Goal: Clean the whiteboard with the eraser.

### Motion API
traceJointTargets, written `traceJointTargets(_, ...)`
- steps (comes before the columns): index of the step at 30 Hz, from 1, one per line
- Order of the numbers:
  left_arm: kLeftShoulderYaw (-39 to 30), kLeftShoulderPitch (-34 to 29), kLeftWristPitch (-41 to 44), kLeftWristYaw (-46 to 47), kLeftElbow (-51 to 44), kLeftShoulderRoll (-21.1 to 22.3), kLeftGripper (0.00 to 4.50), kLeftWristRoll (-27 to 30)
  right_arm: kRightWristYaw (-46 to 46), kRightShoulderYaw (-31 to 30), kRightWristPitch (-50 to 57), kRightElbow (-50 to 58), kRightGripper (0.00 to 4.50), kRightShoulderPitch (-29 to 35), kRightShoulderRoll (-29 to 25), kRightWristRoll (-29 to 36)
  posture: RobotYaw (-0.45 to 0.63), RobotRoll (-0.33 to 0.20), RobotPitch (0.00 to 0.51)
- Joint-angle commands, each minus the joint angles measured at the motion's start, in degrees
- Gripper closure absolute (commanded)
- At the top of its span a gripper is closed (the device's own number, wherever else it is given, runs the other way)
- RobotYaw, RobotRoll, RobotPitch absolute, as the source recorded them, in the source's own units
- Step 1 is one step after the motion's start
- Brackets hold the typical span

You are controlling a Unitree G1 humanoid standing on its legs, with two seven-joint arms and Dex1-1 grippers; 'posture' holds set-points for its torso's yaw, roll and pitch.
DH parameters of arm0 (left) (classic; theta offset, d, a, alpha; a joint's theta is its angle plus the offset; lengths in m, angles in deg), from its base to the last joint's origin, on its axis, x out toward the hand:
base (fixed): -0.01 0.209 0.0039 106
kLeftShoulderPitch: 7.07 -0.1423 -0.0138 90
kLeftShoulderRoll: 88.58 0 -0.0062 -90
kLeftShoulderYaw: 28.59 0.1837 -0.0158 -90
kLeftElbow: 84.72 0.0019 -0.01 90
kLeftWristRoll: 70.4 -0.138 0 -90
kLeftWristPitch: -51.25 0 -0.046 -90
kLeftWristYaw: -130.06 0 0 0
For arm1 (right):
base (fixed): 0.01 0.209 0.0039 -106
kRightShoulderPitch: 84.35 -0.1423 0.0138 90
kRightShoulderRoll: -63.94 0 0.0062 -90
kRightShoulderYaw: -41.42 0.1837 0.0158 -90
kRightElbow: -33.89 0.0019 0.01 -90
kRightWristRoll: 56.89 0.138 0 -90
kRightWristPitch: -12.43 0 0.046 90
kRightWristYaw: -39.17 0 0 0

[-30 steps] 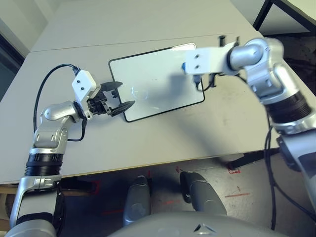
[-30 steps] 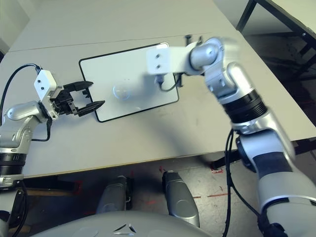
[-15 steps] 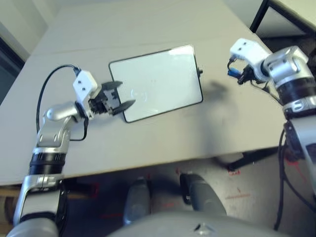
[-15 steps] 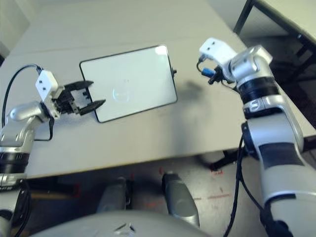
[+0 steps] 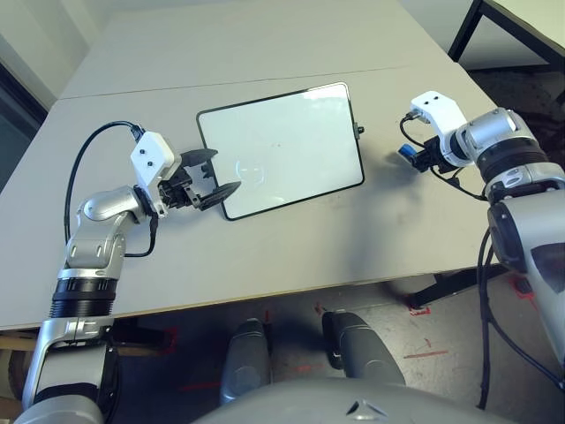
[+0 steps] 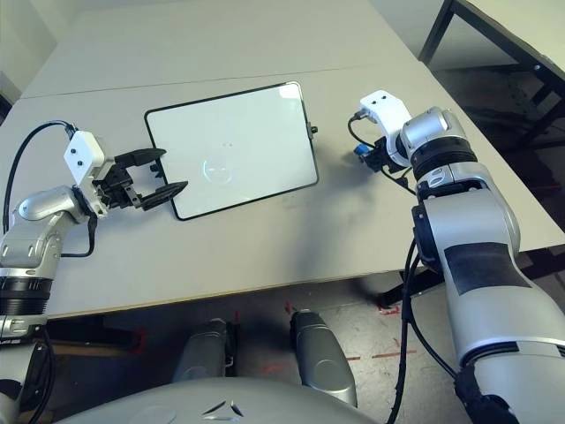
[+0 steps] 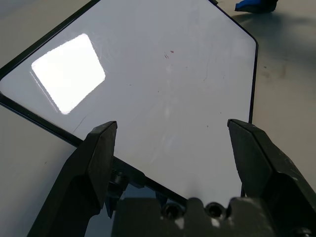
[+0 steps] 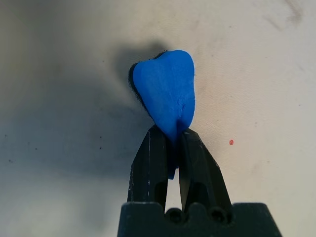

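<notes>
The whiteboard (image 5: 281, 148) is propped up above the middle of the table, white with a thin black frame; its surface looks nearly clean, with only faint specks (image 7: 168, 54). My left gripper (image 5: 212, 179) is open at the board's near left corner, its fingers (image 7: 98, 153) spread over the board's edge. My right gripper (image 5: 409, 155) is to the right of the board, low over the table, shut on the blue eraser (image 8: 165, 94). The eraser's tip points down at the bare tabletop.
The grey table (image 5: 265, 256) has a seam running across behind the board. A black table leg (image 5: 468, 31) and dark floor show past the table's right edge. Bare tabletop lies in front of the board and between the board and my right gripper.
My right arm has swung off the whiteboard to the right with the eraser and lowered it toward the table. The left gripper has stayed at the board's corner.
</notes>
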Motion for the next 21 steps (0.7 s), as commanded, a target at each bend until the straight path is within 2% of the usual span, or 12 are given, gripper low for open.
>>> traceJointTargets(1, -0.7, -0.8, 0.2, 0.3, -0.7, 0.7, 0.0, -0.4, -2.1, 1.8, 1.0, -0.9, 3.64, 0.4, 0.8, 2.1, -0.09, 0.0, 0.095)
traceJointTargets(8, -4.6, -0.7, 3.6, 1.4, -2.5, 1.3, 0.0, 2.7, -0.7, 3.9, 0.4, 2.2, 1.01, -0.4, -1.0, 5.3, -0.08, 0.0, 0.095)
traceJointTargets(11, -8.4, -0.9, 7.8, 4.1, -3.9, 1.0, 0.0, 5.7, 1.0, 7.2, -0.9, 6.5, 0.01, 0.8, -2.7, 9.1, -0.06, 0.0, 0.099)
traceJointTargets(16, -15.2, -1.1, 12.5, 8.7, -4.5, 1.0, 0.0, 10.1, -0.8, 14.2, -6.9, 14.5, 0.01, 6.7, -4.4, 15.3, -0.05, 0.0, 0.112)
traceJointTargets(21, -20.8, -0.3, 14.3, 14.1, -1.4, 1.2, 0.0, 11.0, -3.5, 20.2, -22.9, 21.2, 0.01, 15.2, -4.6, 19.7, -0.04, 0.0, 0.128)
